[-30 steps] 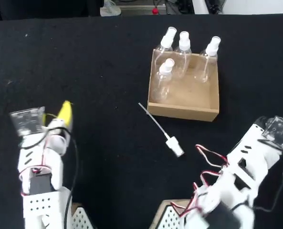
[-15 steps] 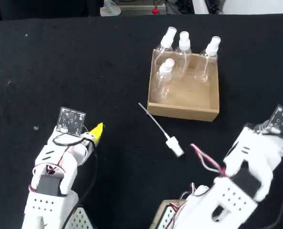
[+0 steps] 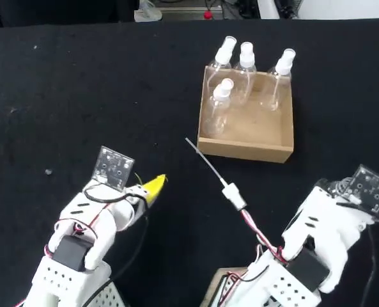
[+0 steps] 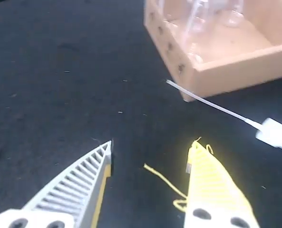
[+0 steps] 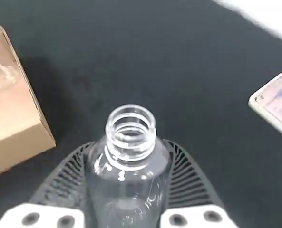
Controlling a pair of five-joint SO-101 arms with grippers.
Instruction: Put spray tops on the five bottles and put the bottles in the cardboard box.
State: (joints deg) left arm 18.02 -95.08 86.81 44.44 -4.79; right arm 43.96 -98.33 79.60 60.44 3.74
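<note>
Well, the cardboard box sits toward the desk's far edge, a little right of the middle. Four bottles stand upright inside it, each wearing a white spray top. Three are in a row along the box's far wall, and a fourth stands just in front of the leftmost one.

One loose spray top lies on the desk between the box and the near edge. The tip of its thin tube ends just beside the box's near left corner.

The left arm leans in from the near edge. The left jaws are spread wide with nothing between them, and the yellow one points toward the loose spray top, which lies near it but apart.

The right arm stands at the near right. The right jaws are closed on the fifth bottle, a clear one gripped around its body, its threaded neck bare and open. A pale flat device lies on the desk beyond that bottle.
</note>
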